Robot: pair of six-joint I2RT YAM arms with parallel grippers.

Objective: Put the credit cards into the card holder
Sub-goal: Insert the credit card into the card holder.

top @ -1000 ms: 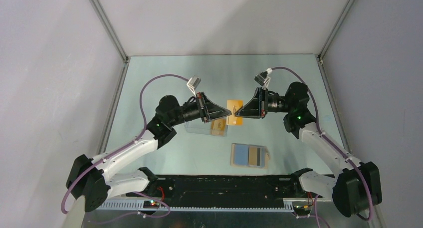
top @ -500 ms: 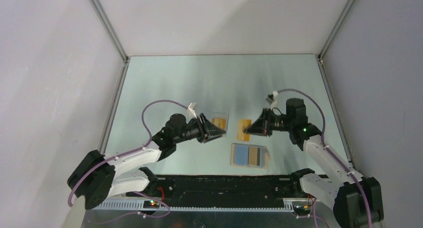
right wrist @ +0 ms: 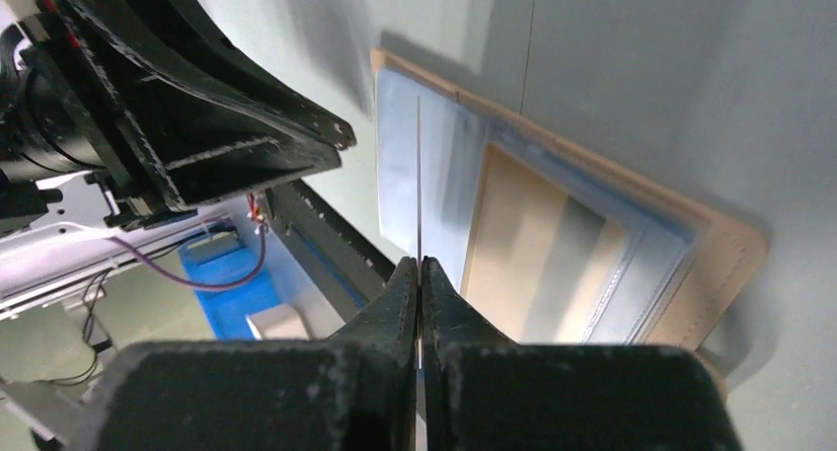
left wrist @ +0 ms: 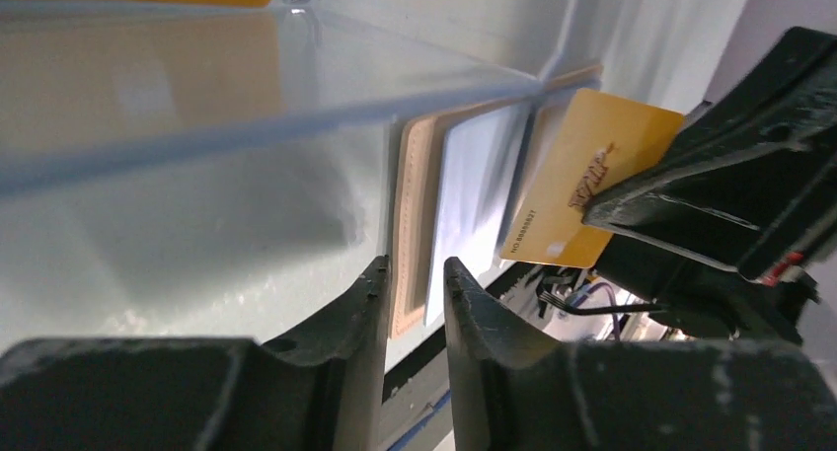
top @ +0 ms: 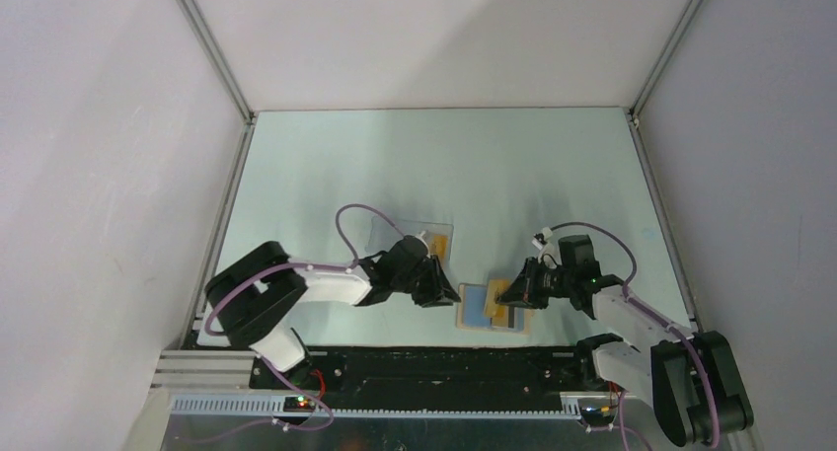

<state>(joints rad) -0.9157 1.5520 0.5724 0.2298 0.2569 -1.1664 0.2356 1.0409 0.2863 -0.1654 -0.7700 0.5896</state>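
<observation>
Right claw (right wrist: 420, 265) is clamped on one credit card (left wrist: 592, 187), held edge-down over the open card holder (right wrist: 553, 249). The holder lies flat on the worktop (top: 395, 155), near the arm bases. Left claw (left wrist: 413, 273) sits just beside the holder's left edge, jaws slightly parted, nothing in them. Second card (top: 434, 245) lies in the clear box (left wrist: 247, 125).

Risks we see:
- card misses the pocket lip and skids on the lining
- unpinned holder slides
- the claws are close and could clash

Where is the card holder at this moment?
In the top view the card holder lies open near the front edge of the table, between the left gripper and the right gripper, which holds a card.
</observation>
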